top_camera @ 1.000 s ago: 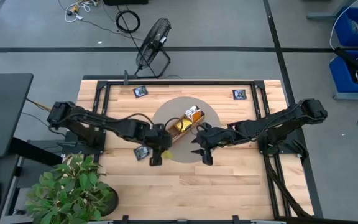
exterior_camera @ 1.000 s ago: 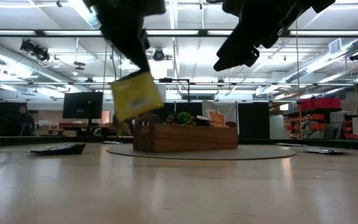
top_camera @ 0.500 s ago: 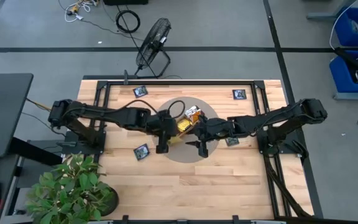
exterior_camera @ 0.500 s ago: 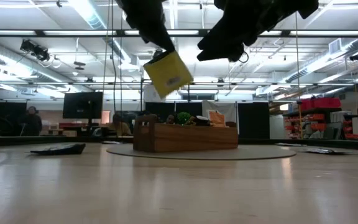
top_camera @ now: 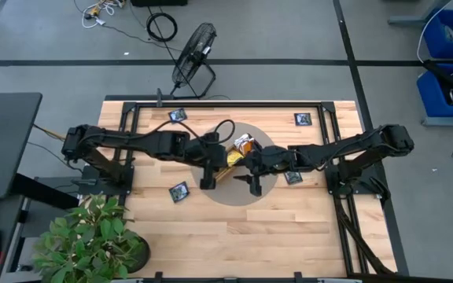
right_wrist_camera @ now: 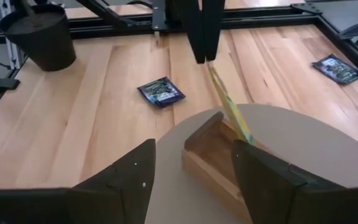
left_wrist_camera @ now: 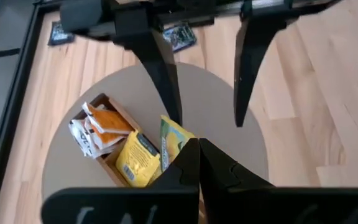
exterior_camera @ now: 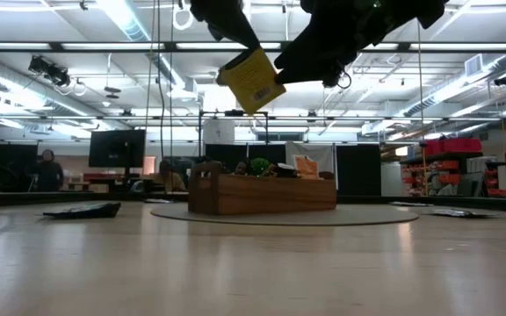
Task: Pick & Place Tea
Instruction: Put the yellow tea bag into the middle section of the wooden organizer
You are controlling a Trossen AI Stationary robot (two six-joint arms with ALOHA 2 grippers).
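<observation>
Your left gripper point(top_camera: 208, 182) is pinching a yellow tea packet point(exterior_camera: 251, 80) between fully closed fingers, and it is hanging in the air above the wooden tray point(exterior_camera: 266, 193). In the low view the packet is showing as a flat yellow square, tilted on one corner, with small dark print on its face. From the right wrist camera you are seeing it nearly edge-on point(right_wrist_camera: 230, 113), a thin yellow sliver with a green margin, dangling from the closed fingertips point(right_wrist_camera: 202, 37) down over the tray's near empty compartment. The left wrist view is showing its glossy yellow-green face point(left_wrist_camera: 174, 142) just ahead of that gripper's shut fingers.

Your right gripper point(top_camera: 256, 186) is hovering close beside the left one over the round tan mat point(top_camera: 267, 145), its two fingers point(left_wrist_camera: 248, 68) standing wide apart and holding nothing.

In the tray, another yellow packet point(left_wrist_camera: 137, 160) is leaning in the middle compartment, and orange-and-white packets point(left_wrist_camera: 99, 129) are standing bunched in the end compartment.

Dark navy packets are lying flat on the table: one near the left arm point(top_camera: 179, 192), one near the back edge point(top_camera: 177, 115), one toward the back right point(top_camera: 303, 119), and one beside the right arm point(top_camera: 292, 178).
</observation>
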